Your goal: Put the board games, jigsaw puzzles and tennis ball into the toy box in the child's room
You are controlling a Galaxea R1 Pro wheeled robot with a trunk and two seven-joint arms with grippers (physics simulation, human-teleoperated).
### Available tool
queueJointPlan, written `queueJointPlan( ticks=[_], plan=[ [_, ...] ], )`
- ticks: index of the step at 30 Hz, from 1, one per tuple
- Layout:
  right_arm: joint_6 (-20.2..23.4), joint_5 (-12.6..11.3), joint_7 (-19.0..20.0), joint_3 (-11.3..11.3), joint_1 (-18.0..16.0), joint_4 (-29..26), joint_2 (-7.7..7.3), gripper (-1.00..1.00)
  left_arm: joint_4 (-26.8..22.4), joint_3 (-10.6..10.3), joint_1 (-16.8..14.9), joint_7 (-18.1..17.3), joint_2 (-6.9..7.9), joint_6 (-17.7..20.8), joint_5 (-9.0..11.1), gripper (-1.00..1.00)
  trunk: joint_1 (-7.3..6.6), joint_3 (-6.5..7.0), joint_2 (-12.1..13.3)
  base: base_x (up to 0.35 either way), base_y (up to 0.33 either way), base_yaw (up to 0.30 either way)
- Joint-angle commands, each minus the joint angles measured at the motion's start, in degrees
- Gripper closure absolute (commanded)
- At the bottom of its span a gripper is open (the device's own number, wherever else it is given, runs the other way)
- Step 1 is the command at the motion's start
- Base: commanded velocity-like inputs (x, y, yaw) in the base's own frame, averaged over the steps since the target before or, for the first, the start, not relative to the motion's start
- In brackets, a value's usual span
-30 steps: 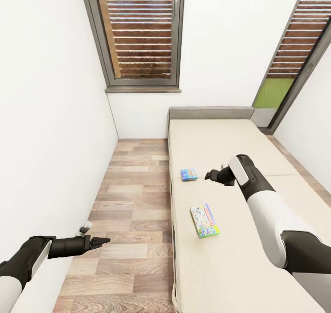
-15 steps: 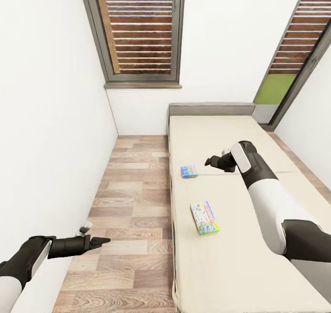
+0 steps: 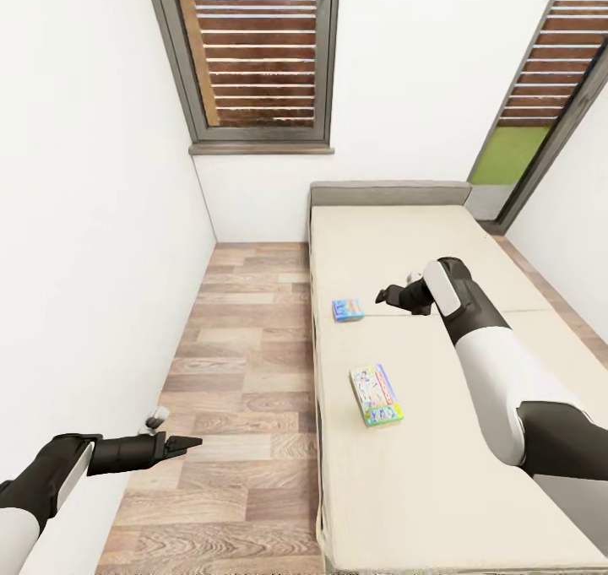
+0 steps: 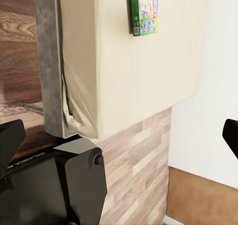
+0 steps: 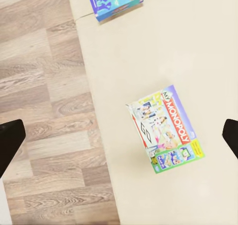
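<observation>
"MY MONOPOLY" board game [image 5: 166, 128] on the bed [image 5: 198, 51]

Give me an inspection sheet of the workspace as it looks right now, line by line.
Surface: beige bed, bare apart from two boxes.
Job's things: blue board game lying flat near the bed's floor-side edge; Monopoly board game flat, nearer the robot, apart from the blue one.
Clutter: nothing seen.
Grippers: right claw open, above the bed, beside the blue box, holding nothing; left claw over the wooden floor, holding nothing, jaw state unclear.
Cables: nothing seen.
Surroundings: white walls, slatted window beyond the bed.
</observation>
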Motion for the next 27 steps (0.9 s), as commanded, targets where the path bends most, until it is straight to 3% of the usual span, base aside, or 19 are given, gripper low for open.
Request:
queueJointPlan(
  ticks=[1,27],
  plan=[
    [0.1,-0.6,-0.5,-0.1,0.0,-0.1,0.07,-1.00,0.0,0.0,0.0,-0.1,0.01,0.5,0.2,-1.00,0.03,-0.19,-0.1,0.000,0.000,0.000],
    [0.1,-0.7,-0.5,-0.1,-1.3,0.0,0.53,-1.00,0.0,0.1,0.0,-0.2,0.02,0.5,0.1,-1.00,0.03,-2.65,-0.1,0.000,0.000,0.000]
  ],
)
